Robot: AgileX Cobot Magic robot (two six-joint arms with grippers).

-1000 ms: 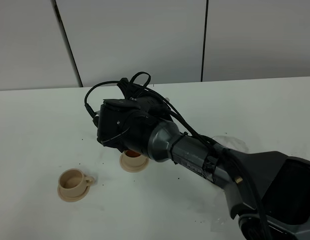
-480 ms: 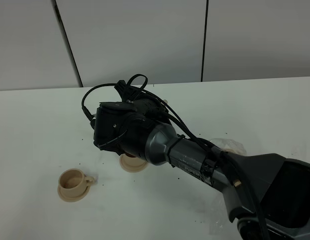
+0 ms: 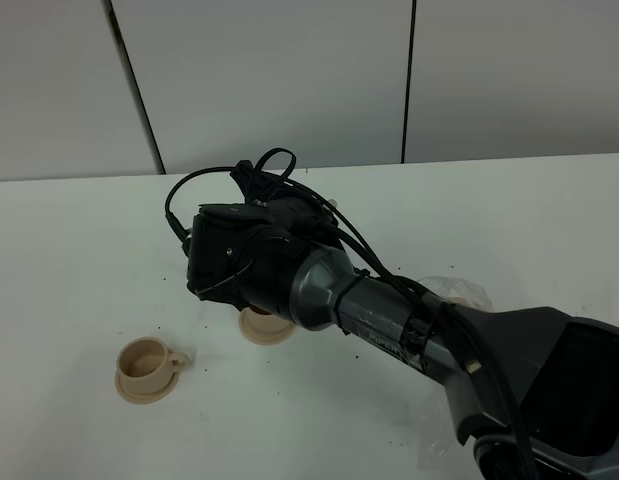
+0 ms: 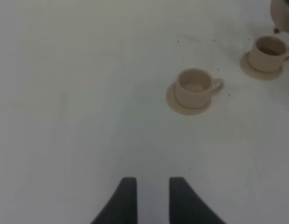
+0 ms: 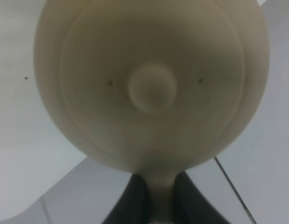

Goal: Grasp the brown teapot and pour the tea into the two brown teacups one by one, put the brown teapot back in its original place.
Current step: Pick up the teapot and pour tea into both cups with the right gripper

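My right gripper [image 5: 159, 189] is shut on the loop handle of the brown teapot [image 5: 151, 88], whose lid and knob fill the right wrist view. In the high view the right arm's wrist [image 3: 254, 262] hides the teapot. It hangs over the far teacup [image 3: 265, 324], which shows partly on its saucer. In the left wrist view the teapot's spout [image 4: 280, 18] is just above this cup [image 4: 268, 52], which holds dark liquid. The near teacup [image 3: 144, 364] stands on its saucer at the left and also shows in the left wrist view [image 4: 194, 87]. My left gripper [image 4: 152, 198] is slightly open, empty, and apart from both cups.
The tan plate [image 3: 467, 291] shows partly behind the right arm, right of the cups. Small dark specks lie on the white table [image 3: 79, 260] around the cups. A grey panelled wall runs along the table's far edge.
The right wrist with the teapot shifted slightly left over the far cup, then held still. The cups have not moved.
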